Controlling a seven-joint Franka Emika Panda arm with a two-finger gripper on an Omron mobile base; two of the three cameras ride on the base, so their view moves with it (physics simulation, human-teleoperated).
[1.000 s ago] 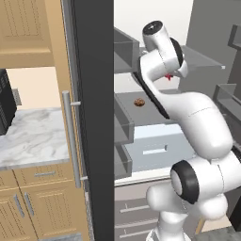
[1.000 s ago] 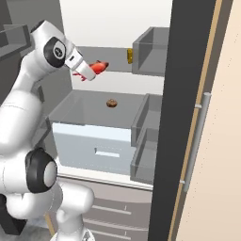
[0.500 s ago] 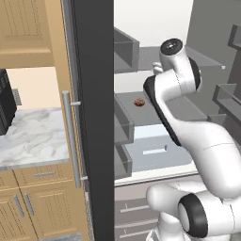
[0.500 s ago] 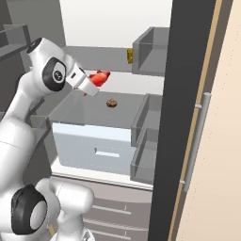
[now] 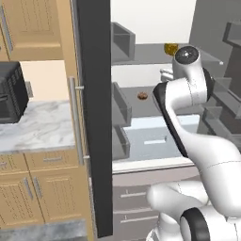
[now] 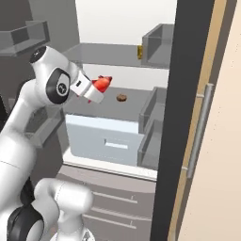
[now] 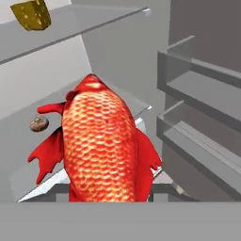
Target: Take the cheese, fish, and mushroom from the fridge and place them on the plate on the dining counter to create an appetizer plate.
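Clearly, the fish [image 6: 102, 84] is clasped by the half-closed pincer [image 6: 96, 92] and held in front of the open fridge [image 6: 117, 61]. Inside the fridge, the mushroom [image 6: 122, 98] is seen on the middle shelf and the cheese [image 7: 31, 14] on the shelf above it.

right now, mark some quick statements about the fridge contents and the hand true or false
1. The hand grips the bright red-orange fish. True.
2. The small brown mushroom is on the plate. False: it sits on a grey fridge shelf.
3. The yellow cheese wedge rests on a shelf above the mushroom's. True.
4. The tall dark fridge is closed. False: its doors stand open.
5. The pale blue-white drawer holds the cheese. False: the cheese is on the upper shelf.
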